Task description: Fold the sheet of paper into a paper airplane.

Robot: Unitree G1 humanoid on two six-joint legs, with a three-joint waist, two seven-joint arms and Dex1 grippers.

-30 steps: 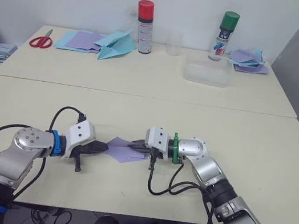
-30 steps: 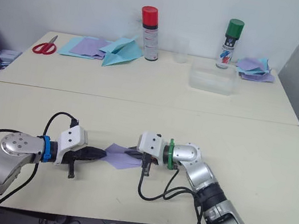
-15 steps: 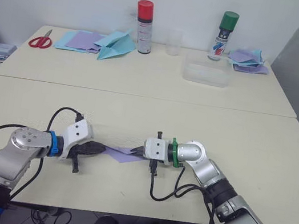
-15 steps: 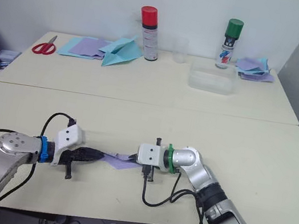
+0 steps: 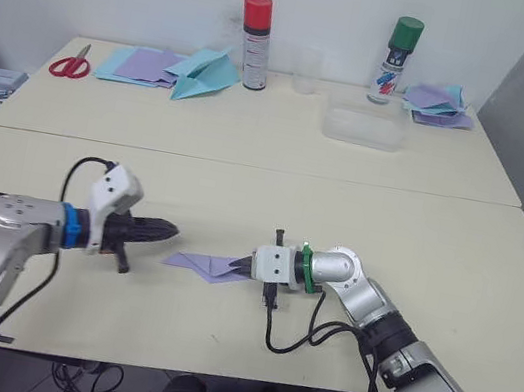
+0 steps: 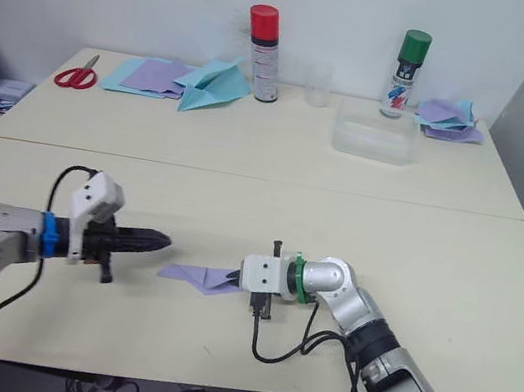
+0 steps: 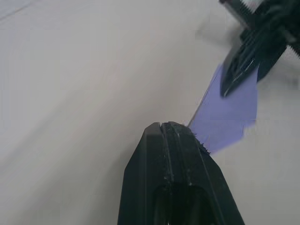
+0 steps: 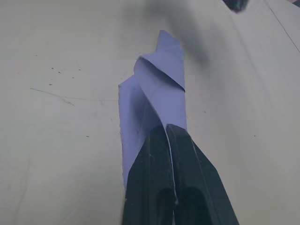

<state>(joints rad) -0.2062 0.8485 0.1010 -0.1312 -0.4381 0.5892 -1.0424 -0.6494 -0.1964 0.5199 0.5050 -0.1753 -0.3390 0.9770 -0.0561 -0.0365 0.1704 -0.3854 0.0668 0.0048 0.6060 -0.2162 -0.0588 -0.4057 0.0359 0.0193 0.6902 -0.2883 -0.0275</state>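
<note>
on the near table (image 5: 450, 280), in front of the robot, the sheet of paper (image 5: 204, 265) lies folded into a thin pointy shape. the right gripper (image 5: 241, 267) is pinched tight on one end of it. the left gripper (image 5: 170, 231) is squeezed together with nothing in it, near the other tip but apart. to fold well, keep the paper flat and press each crease slowly.

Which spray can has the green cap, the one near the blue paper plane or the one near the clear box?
The spray can with the green cap stands beside the clear plastic box; the red-capped can stands by the light blue paper plane.
</note>
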